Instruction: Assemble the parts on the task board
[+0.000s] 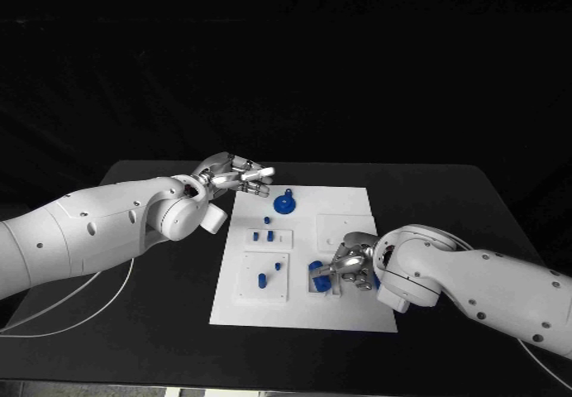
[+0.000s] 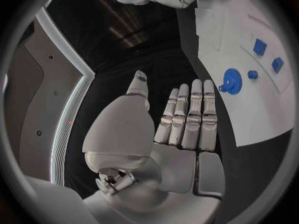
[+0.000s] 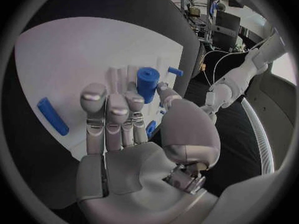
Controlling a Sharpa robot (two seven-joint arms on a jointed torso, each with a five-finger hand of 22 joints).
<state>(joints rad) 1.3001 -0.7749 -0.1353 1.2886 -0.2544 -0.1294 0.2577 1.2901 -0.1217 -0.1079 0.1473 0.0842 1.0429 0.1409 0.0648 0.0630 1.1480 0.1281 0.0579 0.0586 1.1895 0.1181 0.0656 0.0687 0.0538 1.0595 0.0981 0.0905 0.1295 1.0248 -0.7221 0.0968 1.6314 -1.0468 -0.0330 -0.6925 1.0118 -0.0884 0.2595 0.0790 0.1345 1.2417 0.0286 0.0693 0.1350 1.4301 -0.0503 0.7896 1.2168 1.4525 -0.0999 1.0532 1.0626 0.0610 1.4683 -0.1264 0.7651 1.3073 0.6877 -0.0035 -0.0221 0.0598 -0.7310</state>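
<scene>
The white task board lies mid-table. A blue gear sits at its far end, with small blue pieces nearer the middle. My left hand hovers over the board's far left corner, fingers straight, holding nothing. My right hand is over the near right part of the board. Its thumb and a finger pinch an upright blue cylinder. A blue bar lies flat on the board beside that hand.
Two more blue pieces rest on a raised white block at the board's near left. A small blue peg stands beside the gear. Black table surrounds the board, and a white cable trails at the left.
</scene>
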